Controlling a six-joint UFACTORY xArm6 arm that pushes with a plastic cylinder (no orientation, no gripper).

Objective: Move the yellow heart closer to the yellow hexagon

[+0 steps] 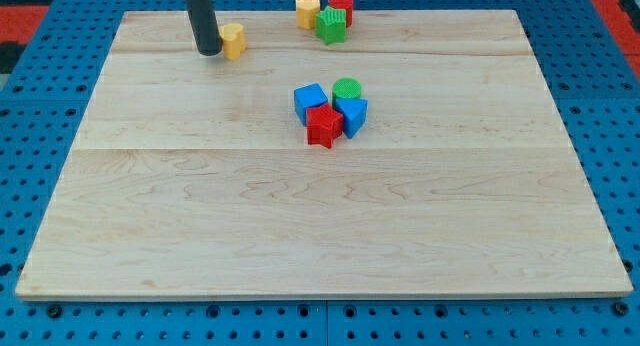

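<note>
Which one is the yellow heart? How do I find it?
Look at the wooden board, along its top edge toward the view's left. My tip stands there, and the yellow heart sits just right of it, alone, while the yellow hexagon huddles with red and green blocks.

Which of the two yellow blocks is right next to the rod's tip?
The yellow heart, alone at the view's upper left beside my tip. The yellow hexagon sits farther right, clustered with red and green blocks.
</note>
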